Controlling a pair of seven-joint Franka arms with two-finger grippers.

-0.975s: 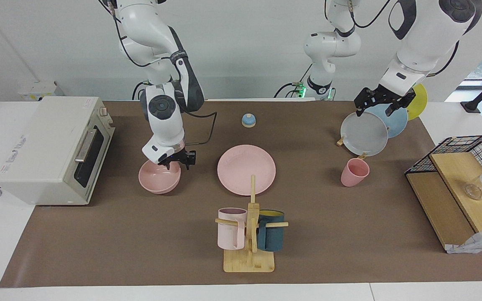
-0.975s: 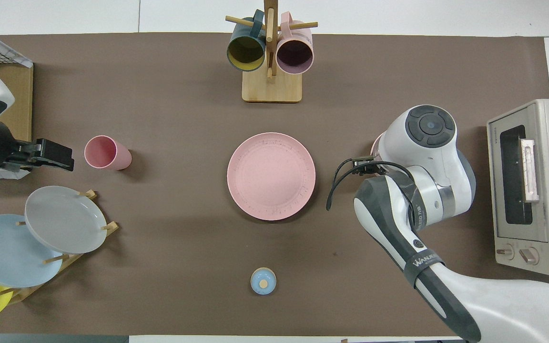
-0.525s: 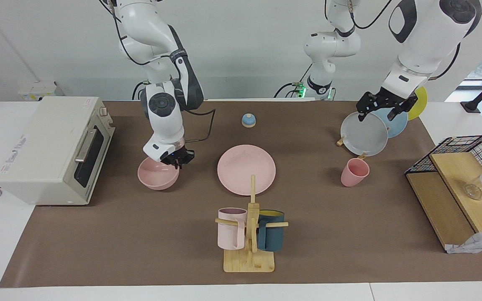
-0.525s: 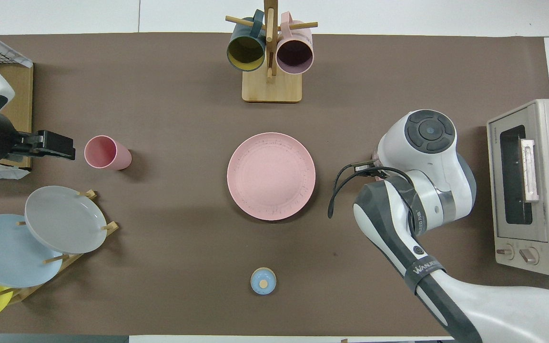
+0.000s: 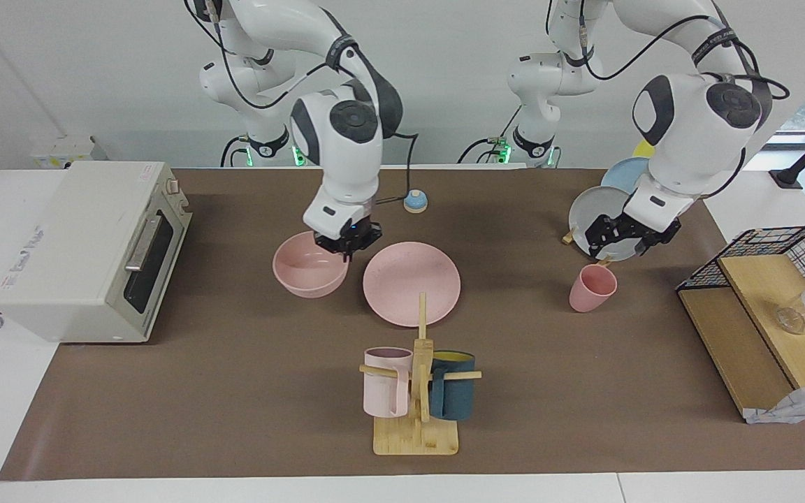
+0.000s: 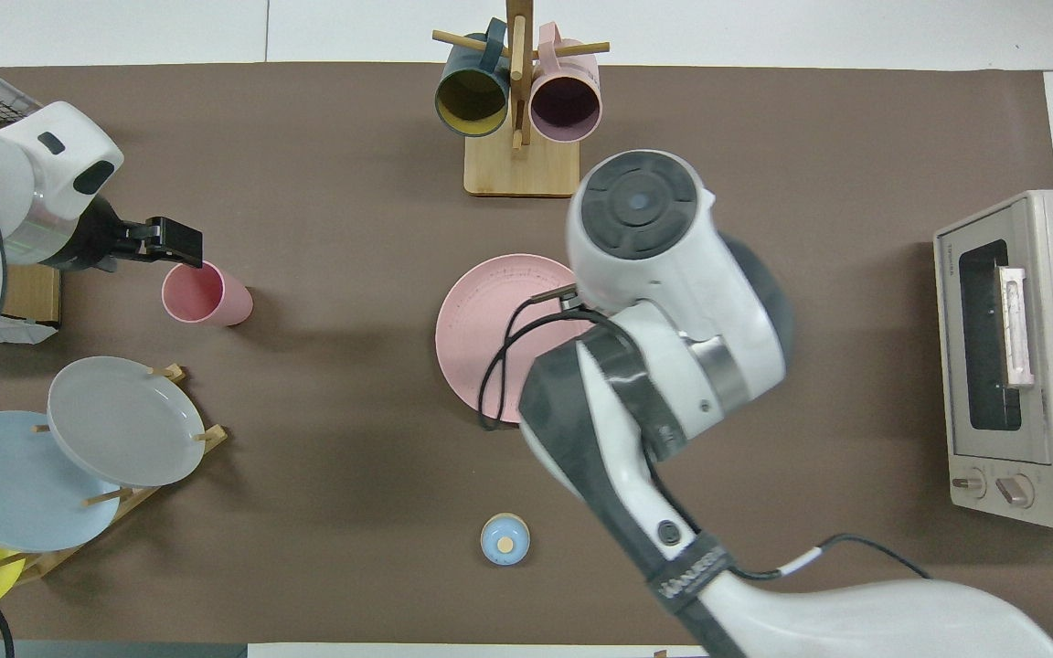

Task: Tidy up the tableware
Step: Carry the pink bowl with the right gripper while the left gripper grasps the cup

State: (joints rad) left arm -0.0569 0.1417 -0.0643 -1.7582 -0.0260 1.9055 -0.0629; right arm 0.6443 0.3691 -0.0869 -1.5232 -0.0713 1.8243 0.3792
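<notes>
Beside the wide flat pink plate (image 5: pixel 411 283), our right gripper (image 5: pixel 346 242) gripped the rounded matte pink bowl's (image 5: pixel 308 265) rim aloft; our left gripper (image 5: pixel 625 237) hovered, fingers parted, over the small tapered pink cup (image 5: pixel 592 288).

The bowl (image 5: pixel 308 272), plate (image 5: pixel 411 283) and cup (image 5: pixel 592 288) were matte pink — the mat (image 5: pixel 235 391) plain brown. Mugs (image 5: pixel 387 391) hung pale pink and dark teal — rack plates (image 6: pixel 124 420) grey, blue, yellow.
</notes>
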